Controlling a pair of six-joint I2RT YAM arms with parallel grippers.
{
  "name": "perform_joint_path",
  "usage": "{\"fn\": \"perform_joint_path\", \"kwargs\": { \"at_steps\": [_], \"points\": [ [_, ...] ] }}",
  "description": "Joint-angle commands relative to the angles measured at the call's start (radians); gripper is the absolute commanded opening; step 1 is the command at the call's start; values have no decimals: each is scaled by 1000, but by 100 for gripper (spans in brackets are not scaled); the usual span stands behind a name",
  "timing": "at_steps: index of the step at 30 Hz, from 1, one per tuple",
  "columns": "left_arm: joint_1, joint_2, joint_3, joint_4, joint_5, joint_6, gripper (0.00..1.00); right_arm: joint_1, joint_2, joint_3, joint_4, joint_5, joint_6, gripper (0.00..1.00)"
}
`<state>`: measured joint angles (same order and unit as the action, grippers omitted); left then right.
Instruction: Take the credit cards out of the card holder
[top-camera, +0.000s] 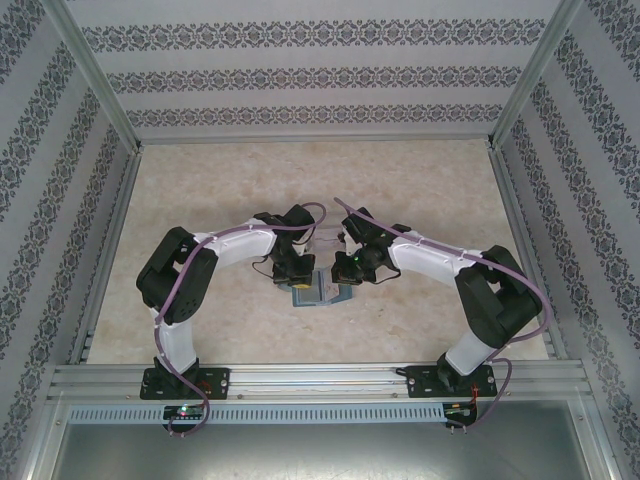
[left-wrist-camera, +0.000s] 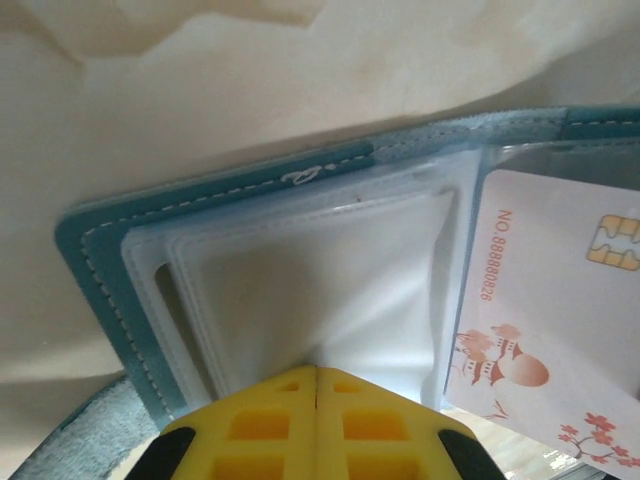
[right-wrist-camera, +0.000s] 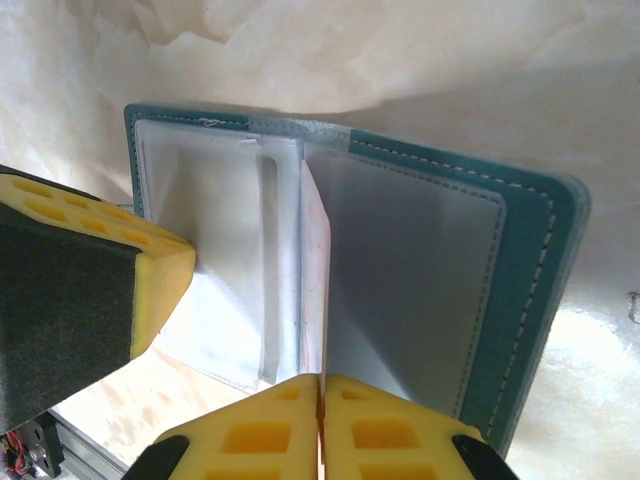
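Observation:
The teal card holder (top-camera: 322, 291) lies open at mid table between both arms, its clear inner sleeves showing. My left gripper (left-wrist-camera: 317, 368) is shut over a clear plastic sleeve of the card holder (left-wrist-camera: 200, 195), which lies flat. Beside that sleeve a pale credit card (left-wrist-camera: 545, 300) with orange print and a gold chip sticks out of a pocket. My right gripper (right-wrist-camera: 322, 378) is closing on the near edge of that credit card (right-wrist-camera: 313, 280), seen edge-on, standing up from the card holder (right-wrist-camera: 530, 260). The left gripper's yellow fingers (right-wrist-camera: 150, 280) are at the left.
A clear plastic box (top-camera: 325, 240) sits just behind the two grippers. Aluminium rails (top-camera: 110, 250) and patterned walls bound the tabletop on three sides. Both arms (top-camera: 230, 245) (top-camera: 440, 262) reach inward from the near edge.

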<state>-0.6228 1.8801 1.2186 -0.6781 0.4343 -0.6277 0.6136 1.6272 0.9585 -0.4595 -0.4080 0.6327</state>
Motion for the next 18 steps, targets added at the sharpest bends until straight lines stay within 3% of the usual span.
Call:
{"fn": "perform_joint_path", "kwargs": {
  "at_steps": [1, 13, 18],
  "points": [
    [-5, -49, 36, -72, -57, 22, 1, 12, -38, -9, -7, 13, 5, 9],
    [34, -112, 12, -61, -86, 14, 2, -8, -96, -5, -18, 25, -30, 4],
    [57, -126, -25, -32, -73, 2, 2, -12, -92, 26, -52, 39, -124, 1]
  ]
}}
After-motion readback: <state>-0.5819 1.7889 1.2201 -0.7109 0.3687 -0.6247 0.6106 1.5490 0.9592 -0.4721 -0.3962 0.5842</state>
